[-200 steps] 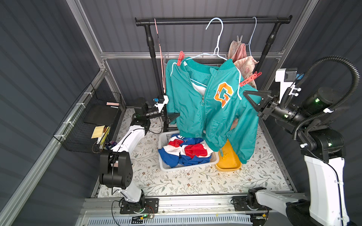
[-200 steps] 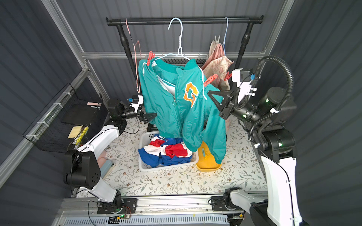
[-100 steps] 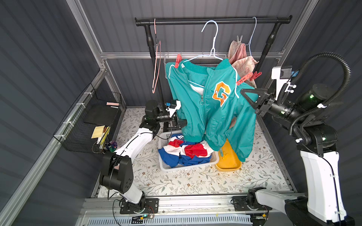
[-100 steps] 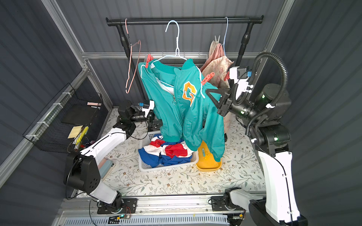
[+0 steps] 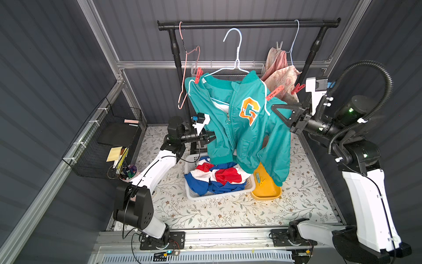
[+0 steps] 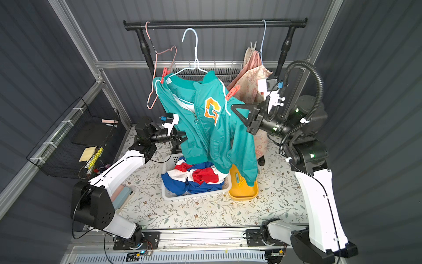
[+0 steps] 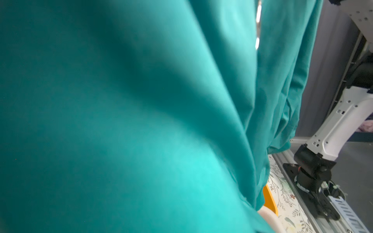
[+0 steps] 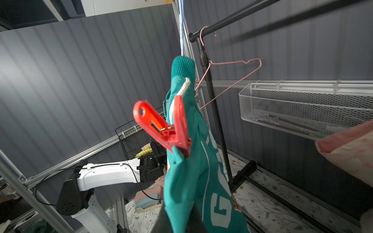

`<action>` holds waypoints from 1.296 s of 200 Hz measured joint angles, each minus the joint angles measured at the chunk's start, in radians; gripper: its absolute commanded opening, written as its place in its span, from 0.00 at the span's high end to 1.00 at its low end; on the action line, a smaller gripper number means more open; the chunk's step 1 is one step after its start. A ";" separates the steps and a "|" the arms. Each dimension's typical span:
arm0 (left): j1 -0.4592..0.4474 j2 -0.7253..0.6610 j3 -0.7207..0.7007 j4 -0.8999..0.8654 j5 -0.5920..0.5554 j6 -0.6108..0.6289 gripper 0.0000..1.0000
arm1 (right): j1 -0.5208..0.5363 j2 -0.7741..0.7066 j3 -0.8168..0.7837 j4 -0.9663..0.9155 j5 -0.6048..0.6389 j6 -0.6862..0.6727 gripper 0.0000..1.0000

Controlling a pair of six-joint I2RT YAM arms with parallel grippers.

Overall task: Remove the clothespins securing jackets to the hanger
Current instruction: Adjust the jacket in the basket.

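The teal jacket (image 5: 242, 128) hangs on a pale hanger (image 5: 237, 54). In both top views the hanger's hook appears just under the rail (image 5: 262, 24) rather than over it.

The right gripper (image 5: 277, 109) reaches in from 3 o'clock. Its jaws are pressed together on the jacket's fabric just below the near shoulder, and in the right wrist view the teal cloth runs straight down into it. A red clothespin (image 5: 274, 92) clamps that shoulder, at 12 o'clock of the right gripper and just beside it, not touching.

The left gripper (image 5: 211, 139) comes in from 9 o'clock and lies against the jacket's lower edge. Teal cloth fills the left wrist view, and its jaws are partly open, though I cannot tell whether they are closing. A second red clothespin (image 5: 198, 75) bites the far shoulder, at 12 o'clock of the left gripper and well apart from it.

The cream jacket (image 5: 283, 75) hangs from the rail at 1 o'clock of the right gripper, with a third red clothespin (image 5: 297, 88) on its edge and a whitish clothespin (image 5: 279, 44) at its top.

The blue jacket (image 5: 214, 182) lies crumpled in a white basket (image 5: 219, 197) on the table (image 5: 228, 214), beneath the teal jacket. A yellow tray (image 5: 266, 195) sits at 3 o'clock of the basket and holds two loose clothespins (image 5: 260, 179).
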 measured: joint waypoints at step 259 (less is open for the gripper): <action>-0.003 -0.397 0.056 -0.622 -0.772 0.024 1.00 | 0.193 0.269 -0.350 0.698 -0.045 0.227 1.00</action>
